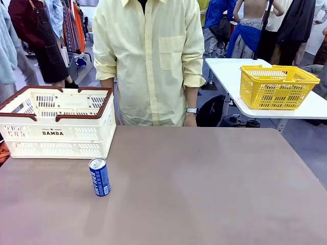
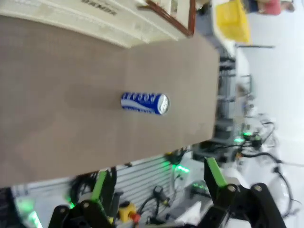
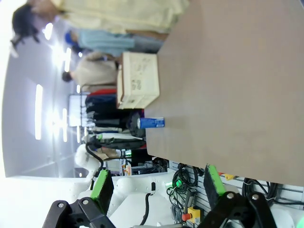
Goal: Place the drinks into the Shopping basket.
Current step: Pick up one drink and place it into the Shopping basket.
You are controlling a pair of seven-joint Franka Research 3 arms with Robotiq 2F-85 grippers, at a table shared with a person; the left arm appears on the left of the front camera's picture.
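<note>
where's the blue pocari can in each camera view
Front view: blue can upright, lower left on the table, in front of the DAMDA basket.
Left wrist view: blue can near the middle, sideways in the picture.
Right wrist view: blue can at the centre, near the table's edge.
Shared landmark: the DAMDA basket, close by the can.

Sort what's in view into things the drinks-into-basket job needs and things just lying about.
Job: blue POCARI SWEAT can, upright on the brown table; cream DAMDA shopping basket farther back.
Just about: yellow mesh basket; the white side table under it.
</note>
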